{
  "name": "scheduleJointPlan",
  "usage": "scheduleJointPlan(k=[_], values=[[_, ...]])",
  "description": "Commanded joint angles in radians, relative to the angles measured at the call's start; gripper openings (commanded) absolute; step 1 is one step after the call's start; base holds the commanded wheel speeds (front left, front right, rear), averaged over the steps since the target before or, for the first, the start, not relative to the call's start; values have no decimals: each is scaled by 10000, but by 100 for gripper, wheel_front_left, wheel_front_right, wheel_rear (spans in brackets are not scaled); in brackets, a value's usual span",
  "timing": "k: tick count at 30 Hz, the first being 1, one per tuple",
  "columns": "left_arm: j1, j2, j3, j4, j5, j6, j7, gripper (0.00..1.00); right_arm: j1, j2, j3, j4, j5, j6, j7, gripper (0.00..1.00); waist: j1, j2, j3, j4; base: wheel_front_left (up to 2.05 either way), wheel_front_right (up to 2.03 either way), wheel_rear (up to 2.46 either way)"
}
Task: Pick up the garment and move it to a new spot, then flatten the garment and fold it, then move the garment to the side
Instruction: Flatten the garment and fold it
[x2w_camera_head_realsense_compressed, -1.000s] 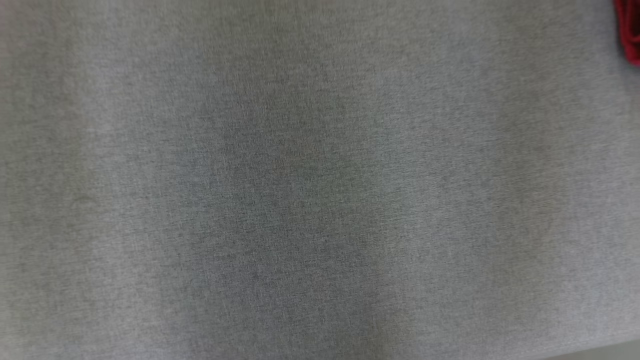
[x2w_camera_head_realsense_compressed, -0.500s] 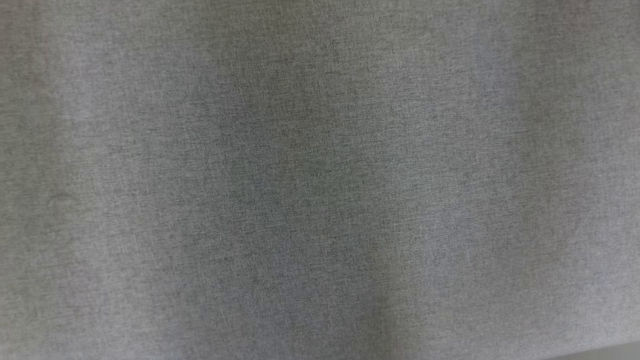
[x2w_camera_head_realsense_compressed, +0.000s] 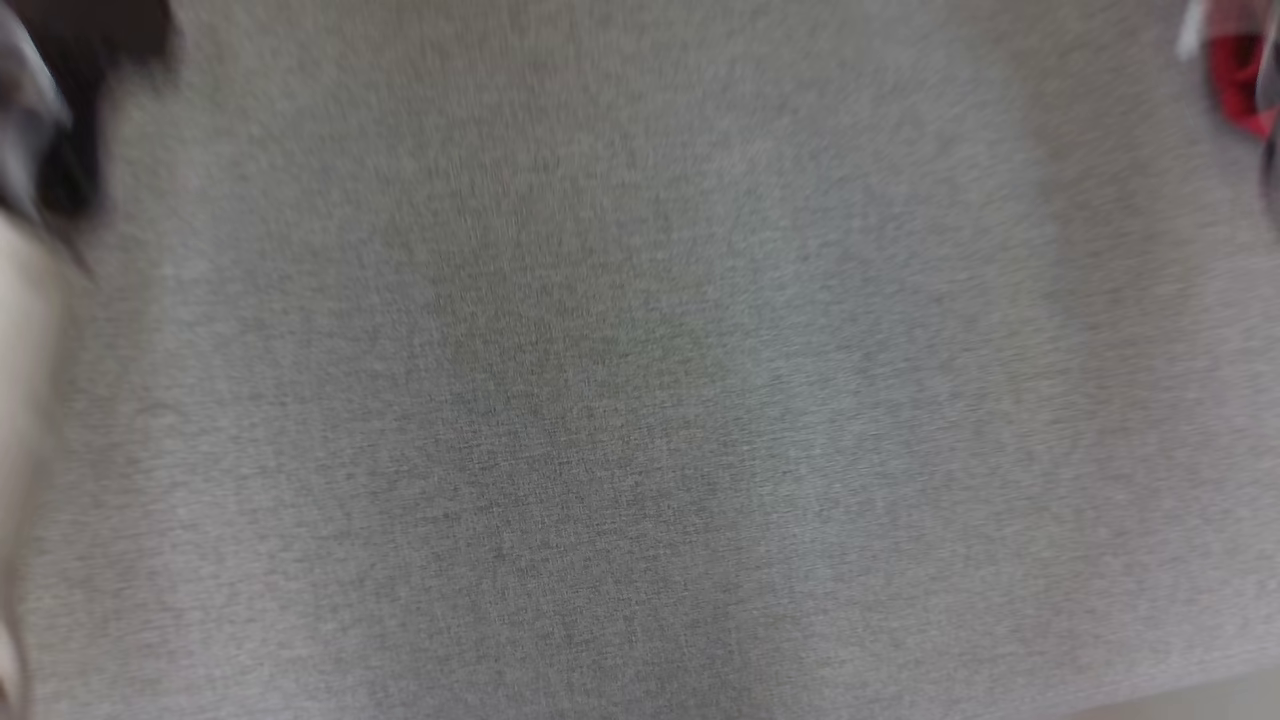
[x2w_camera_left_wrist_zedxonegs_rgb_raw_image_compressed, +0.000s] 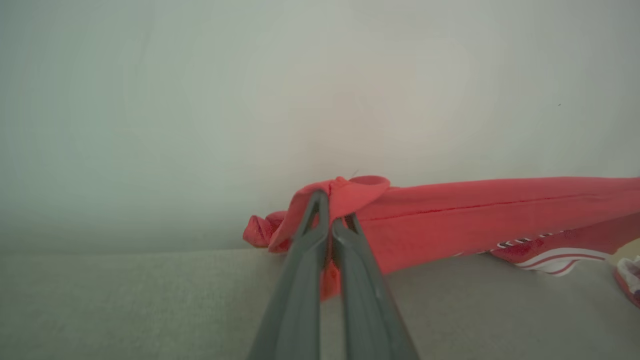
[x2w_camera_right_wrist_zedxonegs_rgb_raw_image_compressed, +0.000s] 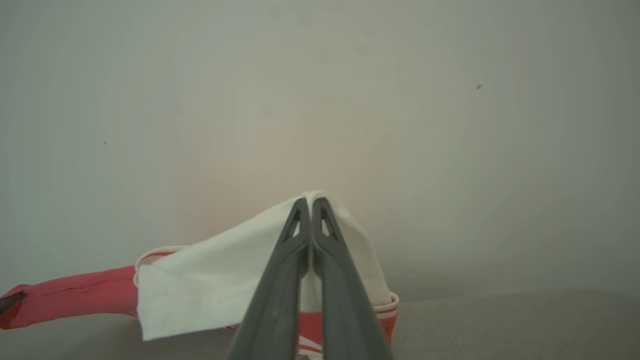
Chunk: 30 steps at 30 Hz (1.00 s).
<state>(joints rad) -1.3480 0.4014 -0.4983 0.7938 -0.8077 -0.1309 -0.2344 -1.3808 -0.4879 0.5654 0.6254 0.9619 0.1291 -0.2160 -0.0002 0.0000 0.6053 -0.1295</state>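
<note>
The garment (x2w_camera_left_wrist_zedxonegs_rgb_raw_image_compressed: 475, 210) hangs as a taut red band above the grey table, its striped trim and white sleeve edge drooping at the right. My left gripper (x2w_camera_left_wrist_zedxonegs_rgb_raw_image_compressed: 334, 207) is shut on a bunched red corner of it. In the right wrist view, my right gripper (x2w_camera_right_wrist_zedxonegs_rgb_raw_image_compressed: 310, 201) is shut on the garment's white sleeve (x2w_camera_right_wrist_zedxonegs_rgb_raw_image_compressed: 210, 280), and the red body (x2w_camera_right_wrist_zedxonegs_rgb_raw_image_compressed: 75, 295) stretches away to the left. A blurred patch of another red garment (x2w_camera_head_realsense_compressed: 1235, 85) shows at the head view's upper right. A dark, blurred part of my left arm (x2w_camera_head_realsense_compressed: 60, 120) sits at the upper left.
The grey fabric-covered table (x2w_camera_head_realsense_compressed: 640, 400) spreads across the head view. A plain pale wall (x2w_camera_left_wrist_zedxonegs_rgb_raw_image_compressed: 250, 100) rises behind the table's far edge. A small red-and-white bit of cloth (x2w_camera_left_wrist_zedxonegs_rgb_raw_image_compressed: 629, 280) lies at the right edge of the left wrist view.
The head view has shifted and blurred. A dark arm part with a pale forearm now shows at its left edge, and red cloth has come back at its upper right.
</note>
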Motion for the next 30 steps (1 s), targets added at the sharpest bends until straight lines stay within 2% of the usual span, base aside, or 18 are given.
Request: scheduleJointPlan(k=[1,5,8,9,13,16,20,21,23,30], values=[[1114,84,205,-458,-299,71,-166,0,1073,-351,-62,-482,338,23,-99,0,2,0,-1106,-39,0,0,0],[3628,75,415,-1808,-518,364,-270,0,3698,-973,-259,-1774,860,23,-150,0,2,0,-1774,-45,0,0,0],[5593,-13,387,-2865,-557,748,-292,0,5632,-1248,-595,-2520,1087,23,-206,0,2,0,-2195,-115,0,0,0],[6771,-87,439,-3529,-624,997,-307,0,6836,-1258,-887,-2870,1222,23,-224,0,2,0,-2479,-176,0,0,0],[8990,-242,616,-4601,-679,1425,-308,0,9064,-1118,-1324,-3478,1224,23,-69,0,2,0,-3044,-323,0,0,0],[10368,-457,1175,-5394,-640,1720,-313,0,10587,-927,-1766,-3843,1101,23,51,0,2,0,-3467,-348,0,0,0],[11850,-707,1224,-6028,-351,1779,-304,0,12640,-442,-2313,-4406,783,15,341,0,2,0,-4032,-207,0,0,0],[11850,-707,1224,-6028,-351,1779,-304,0,12640,-442,-2313,-4406,783,15,341,0,2,0,-4032,-207,0,0,0],[12459,-880,1389,-6199,-295,1778,-301,0,13698,-79,-2587,-4677,569,15,591,0,2,0,-4264,-106,0,0,0],[13818,-960,1721,-6472,100,1825,-304,0,16394,1283,-3829,-5993,-555,15,1786,0,2,0,-4827,30,0,0,0]])
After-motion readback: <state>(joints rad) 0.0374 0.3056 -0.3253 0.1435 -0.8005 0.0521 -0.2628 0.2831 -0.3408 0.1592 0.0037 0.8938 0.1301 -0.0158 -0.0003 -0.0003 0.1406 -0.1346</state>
